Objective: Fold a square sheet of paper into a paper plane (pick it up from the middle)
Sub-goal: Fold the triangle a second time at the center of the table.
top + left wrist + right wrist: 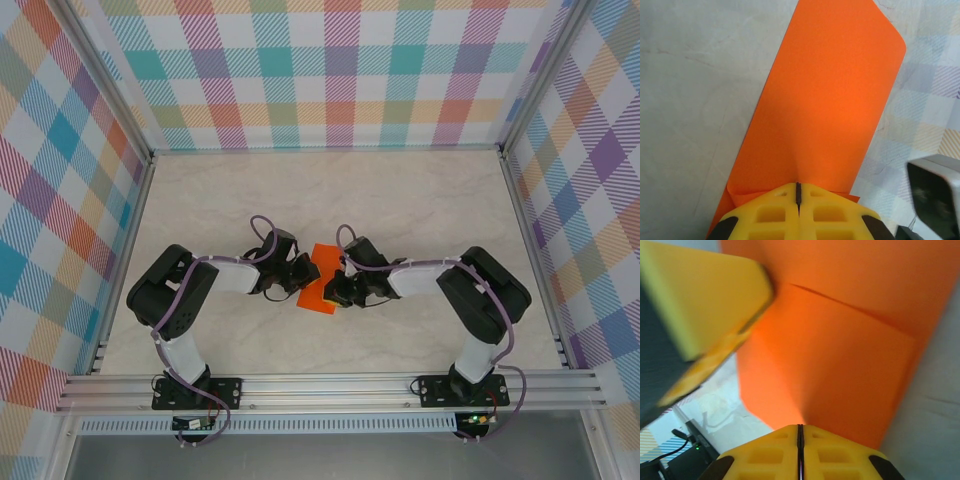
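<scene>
The bright orange paper point(321, 277) is a folded sheet, held at mid-table between both grippers. In the left wrist view the orange paper point(830, 100) runs away from me as a long strip with a rounded far corner, and a second layer peeks out at its near end. My left gripper point(798, 186) is shut on that near edge. In the right wrist view the orange paper point(850, 350) shows a diagonal fold line, and my right gripper point(800, 427) is shut on its edge. The left gripper point(299, 276) and the right gripper point(339, 290) face each other across the sheet.
The pale marbled tabletop point(420, 200) is ringed by checked walls point(320, 70), with an aluminium rail point(330, 385) along the near edge. A yellow finger of the left gripper point(700, 305) looms at the upper left of the right wrist view.
</scene>
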